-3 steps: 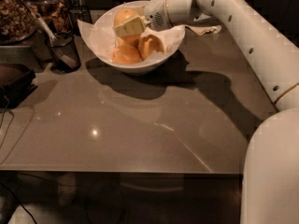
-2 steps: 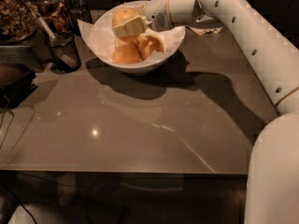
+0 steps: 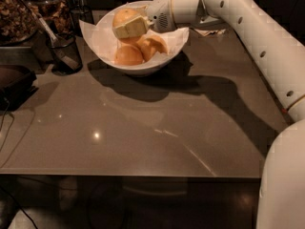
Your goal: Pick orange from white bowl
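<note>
We see the white bowl directly beneath the gripper. The gripper is clamped on the orange, holding it just above the two other oranges. We judge that the smooth skin could slip from the pads and drop back. A low pull-out could also catch the flared rim and drag the bowl away from the dark cup beyond the fingertips. We find no readable labels or writing.
</note>
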You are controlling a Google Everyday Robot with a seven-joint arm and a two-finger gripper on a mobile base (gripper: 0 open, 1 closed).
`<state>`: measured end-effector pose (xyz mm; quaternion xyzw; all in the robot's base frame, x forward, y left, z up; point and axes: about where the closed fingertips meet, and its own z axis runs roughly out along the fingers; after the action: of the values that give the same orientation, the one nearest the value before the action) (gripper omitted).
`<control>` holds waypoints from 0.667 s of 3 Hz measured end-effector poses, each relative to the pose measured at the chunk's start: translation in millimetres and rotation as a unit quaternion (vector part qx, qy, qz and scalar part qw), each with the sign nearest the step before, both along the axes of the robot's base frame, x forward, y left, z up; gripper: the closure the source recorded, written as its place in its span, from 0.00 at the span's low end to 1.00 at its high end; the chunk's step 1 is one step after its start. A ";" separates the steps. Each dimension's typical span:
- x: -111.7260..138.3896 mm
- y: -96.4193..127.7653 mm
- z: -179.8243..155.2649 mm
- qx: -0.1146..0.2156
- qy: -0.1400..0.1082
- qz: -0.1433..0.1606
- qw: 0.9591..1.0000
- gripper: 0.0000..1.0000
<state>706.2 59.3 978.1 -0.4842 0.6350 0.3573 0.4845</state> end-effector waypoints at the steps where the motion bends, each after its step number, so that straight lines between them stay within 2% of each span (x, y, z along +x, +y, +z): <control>1: -46.4 -1.4 1.3 0.036 0.025 -0.036 0.998 1.00; 2: -48.2 1.5 -4.6 0.034 0.030 -0.033 0.998 1.00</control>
<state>658.0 60.8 973.5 -0.4353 0.6527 0.3763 0.4929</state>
